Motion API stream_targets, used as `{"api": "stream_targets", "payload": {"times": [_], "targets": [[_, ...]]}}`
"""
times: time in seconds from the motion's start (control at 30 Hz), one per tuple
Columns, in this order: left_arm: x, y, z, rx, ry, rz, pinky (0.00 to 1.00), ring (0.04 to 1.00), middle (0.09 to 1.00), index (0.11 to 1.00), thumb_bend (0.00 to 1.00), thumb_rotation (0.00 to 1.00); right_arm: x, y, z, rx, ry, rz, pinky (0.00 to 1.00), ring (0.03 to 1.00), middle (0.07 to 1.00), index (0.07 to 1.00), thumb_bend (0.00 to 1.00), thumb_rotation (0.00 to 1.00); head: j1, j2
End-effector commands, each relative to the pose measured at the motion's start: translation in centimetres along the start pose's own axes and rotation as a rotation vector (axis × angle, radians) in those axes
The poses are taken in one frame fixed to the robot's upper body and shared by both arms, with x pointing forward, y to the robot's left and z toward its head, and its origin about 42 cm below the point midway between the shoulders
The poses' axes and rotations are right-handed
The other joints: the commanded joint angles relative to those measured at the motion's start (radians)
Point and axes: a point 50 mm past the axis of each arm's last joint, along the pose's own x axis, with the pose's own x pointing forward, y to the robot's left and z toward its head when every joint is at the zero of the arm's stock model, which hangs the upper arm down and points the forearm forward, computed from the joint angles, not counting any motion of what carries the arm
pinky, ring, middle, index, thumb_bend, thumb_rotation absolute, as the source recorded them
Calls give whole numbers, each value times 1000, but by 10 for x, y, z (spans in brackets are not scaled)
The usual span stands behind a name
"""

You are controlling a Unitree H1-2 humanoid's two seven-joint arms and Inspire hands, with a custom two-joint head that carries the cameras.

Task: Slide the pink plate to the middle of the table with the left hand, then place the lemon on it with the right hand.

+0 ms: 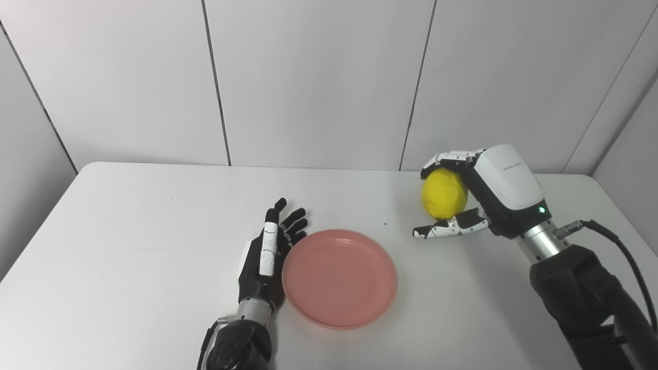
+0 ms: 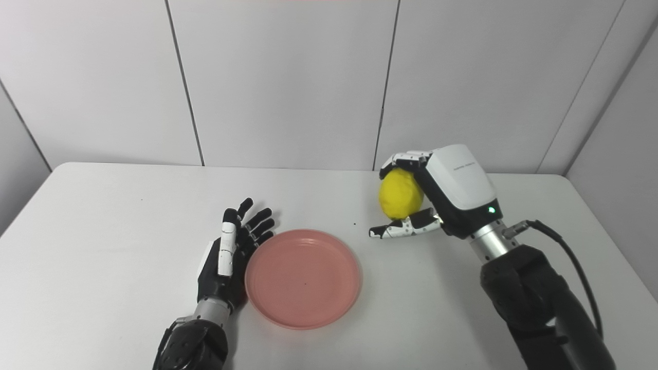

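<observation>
The pink plate point(image 1: 339, 277) lies flat near the middle of the white table point(image 1: 128, 231), with nothing on it. My left hand point(image 1: 270, 252) rests on edge against the plate's left rim, fingers straight and apart, holding nothing. My right hand point(image 1: 483, 198) is right of the plate and raised above the table, shut on the yellow lemon point(image 1: 443, 194). Its fingers curl over the lemon's top and the thumb sits under it. The lemon hangs above the table right of the plate's far edge.
Grey wall panels point(image 1: 308, 77) stand behind the table's far edge. A black cable point(image 1: 617, 246) trails from my right wrist. Bare table surface lies to the left of my left hand and in front of the plate.
</observation>
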Motion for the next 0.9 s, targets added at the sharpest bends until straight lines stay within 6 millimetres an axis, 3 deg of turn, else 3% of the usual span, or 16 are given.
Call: {"api": "stream_targets", "payload": {"times": [0.0,0.6,0.73,0.87], "targets": [[-4,-17,-13,-55,39,21,861,847,841,917,794,893,18,-21,14,-22,-82,-72,163,217,309,387,536,342,2,-1],[-5,-11,-11,-24,40,20,856,841,841,914,798,916,54,-2,77,45,-249,-36,191,244,319,381,544,403,-15,0],[-6,-11,-10,-17,43,23,850,835,837,910,805,917,56,5,89,57,-263,23,199,268,361,448,534,473,-19,3],[-5,-10,-11,-16,42,22,866,843,839,921,803,919,56,14,98,65,-281,54,186,254,346,382,552,489,-20,5]]}}
